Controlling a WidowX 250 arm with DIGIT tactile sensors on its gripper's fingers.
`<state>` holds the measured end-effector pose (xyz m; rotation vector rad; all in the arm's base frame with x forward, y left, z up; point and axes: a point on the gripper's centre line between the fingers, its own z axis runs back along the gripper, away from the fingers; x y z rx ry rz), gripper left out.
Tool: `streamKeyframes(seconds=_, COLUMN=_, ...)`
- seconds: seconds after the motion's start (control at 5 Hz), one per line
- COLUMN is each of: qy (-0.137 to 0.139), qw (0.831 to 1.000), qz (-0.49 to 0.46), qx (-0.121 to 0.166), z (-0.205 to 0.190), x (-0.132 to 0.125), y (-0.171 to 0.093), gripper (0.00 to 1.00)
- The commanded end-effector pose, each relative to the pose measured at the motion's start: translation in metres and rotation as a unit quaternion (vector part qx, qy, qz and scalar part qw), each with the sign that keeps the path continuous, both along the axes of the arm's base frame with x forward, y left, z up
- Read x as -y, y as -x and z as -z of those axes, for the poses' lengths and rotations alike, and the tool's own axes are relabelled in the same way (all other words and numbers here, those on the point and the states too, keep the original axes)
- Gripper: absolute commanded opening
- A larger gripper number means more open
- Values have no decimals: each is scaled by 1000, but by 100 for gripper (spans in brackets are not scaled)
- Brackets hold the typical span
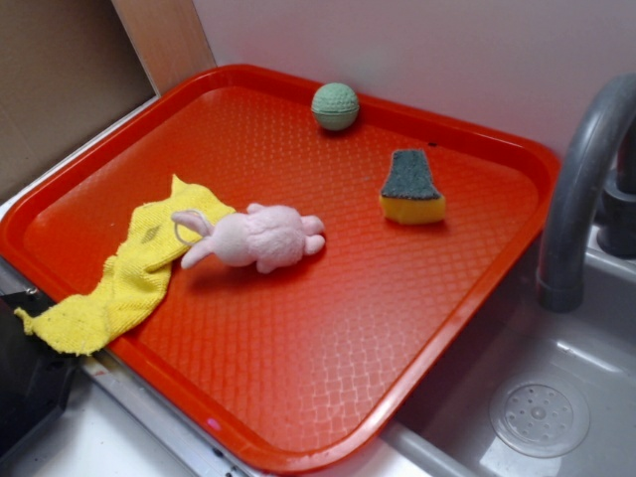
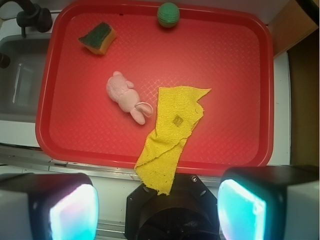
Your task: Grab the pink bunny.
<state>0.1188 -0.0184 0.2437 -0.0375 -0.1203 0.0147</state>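
Observation:
The pink bunny [image 1: 260,237] [image 2: 125,95] lies on its side near the middle of the red tray [image 1: 437,328] [image 2: 235,65], its ears and thin loop resting against the yellow cloth [image 1: 129,273] [image 2: 172,130]. In the wrist view my gripper [image 2: 157,212] is open, high above the tray's near edge, its two glowing pads [image 2: 75,215] wide apart with nothing between them. The bunny sits well ahead of the jaws and to the left. In the exterior view the gripper itself is out of frame.
A green and yellow sponge [image 1: 411,189] [image 2: 98,37] and a green ball [image 1: 335,105] [image 2: 168,14] sit at the tray's far side. The cloth hangs over the tray's near rim. A grey sink [image 1: 556,397] [image 2: 20,80] with a faucet [image 1: 576,189] adjoins the tray.

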Motion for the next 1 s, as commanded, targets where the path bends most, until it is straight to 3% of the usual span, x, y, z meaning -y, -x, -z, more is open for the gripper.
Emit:
streamKeyframes(seconds=0.0, qy=0, qw=1000, qz=0, qx=0, z=0, x=0, y=0, gripper=100)
streamKeyframes(seconds=0.2, qy=5, qw=999, qz=44, qx=22, z=7, x=8, y=-13, gripper=100)
streamKeyframes(seconds=0.6, qy=-36, qw=978, qz=203, qx=40, z=51, x=43, y=-53, gripper=100)
streamKeyframes(seconds=0.8, qy=-46, qw=969, qz=239, qx=43, z=78, x=58, y=-77, gripper=100)
